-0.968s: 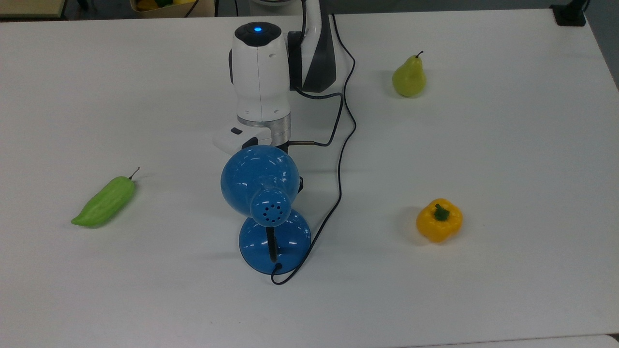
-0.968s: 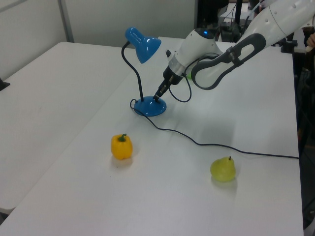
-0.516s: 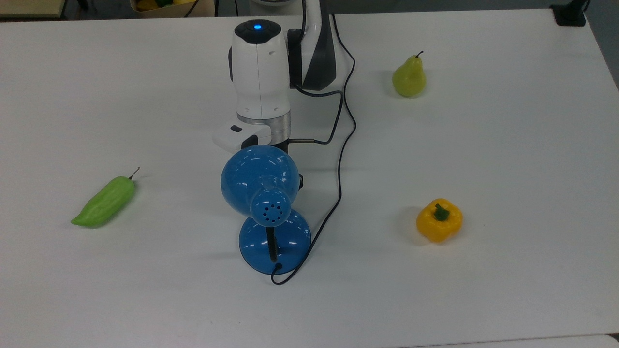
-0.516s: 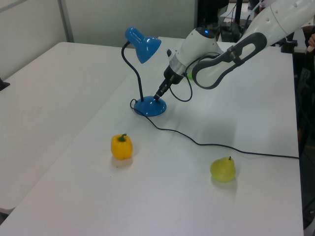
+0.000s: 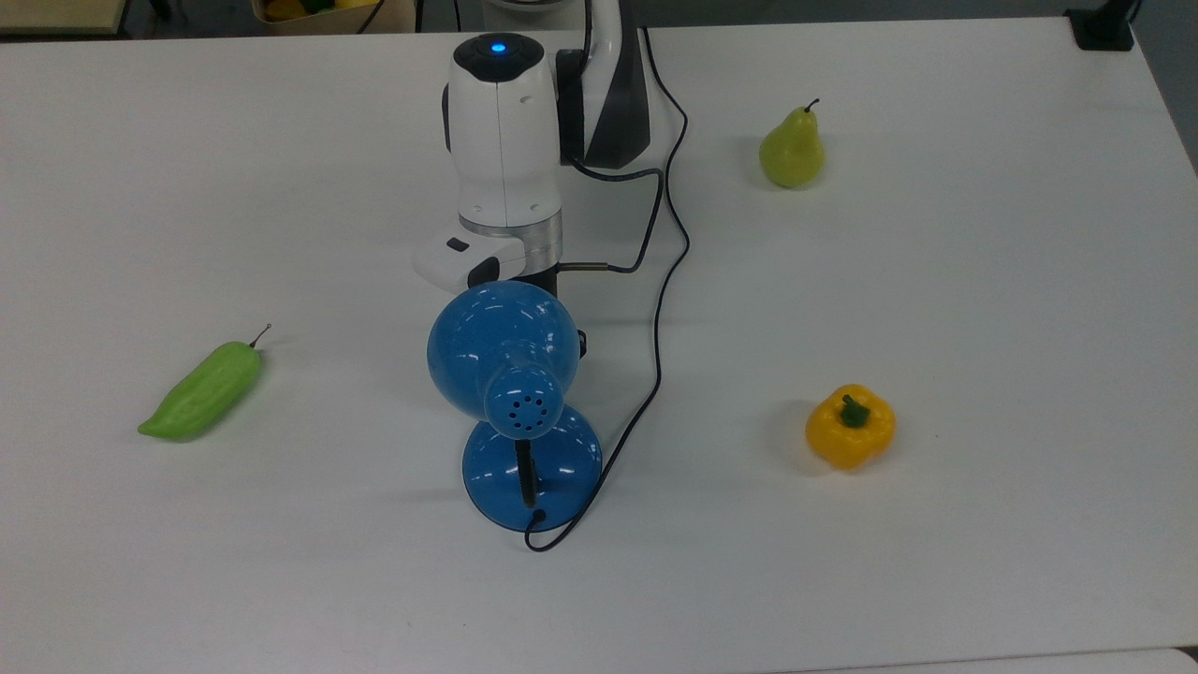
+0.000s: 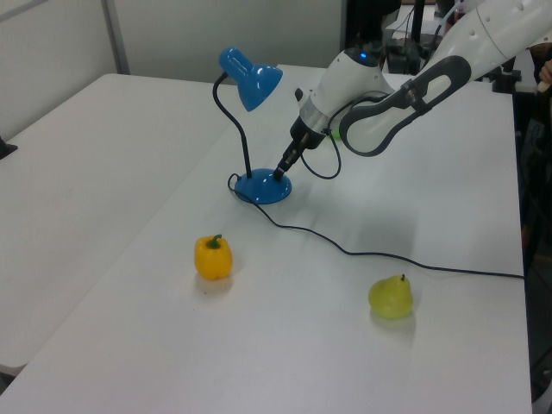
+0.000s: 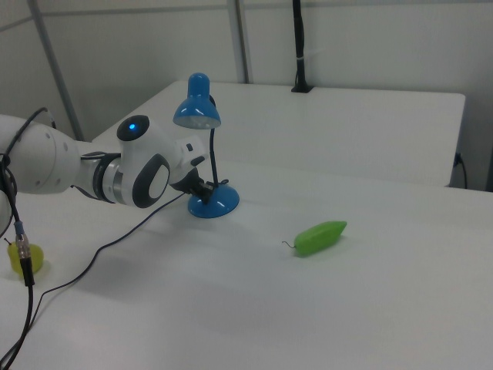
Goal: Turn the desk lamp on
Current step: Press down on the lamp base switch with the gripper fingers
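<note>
- Top view: the desk lamp stands mid-table, its domed shade tipped toward the arm and its round base nearer the view's bottom edge, the black cord looping off the base and running up past the arm. The arm's white wrist comes down from the top edge, and its tip disappears under the shade, so from here I cannot tell how the fingers stand. A green pepper lies well apart on the top view's left; a pear and a yellow bell pepper sit well apart on the top view's right.
- Left view: the gripper reaches down at a slant and its dark tip sits at the upper face of the lamp's base, touching it or just above; I cannot tell which. The tip reads as one narrow dark point, but whether the fingers are together or slightly apart is not clear. It holds nothing.
- Right view: the gripper meets the base on the right view's left, beside the thin neck. The shade shows no obvious glow.
- Judgement: the step in hand looks like pressing a switch on the base. With no clear light from the shade, the task seems unfinished; the next move calls for a short, firm push straight down on the switch without sliding the light base across the table.
</note>
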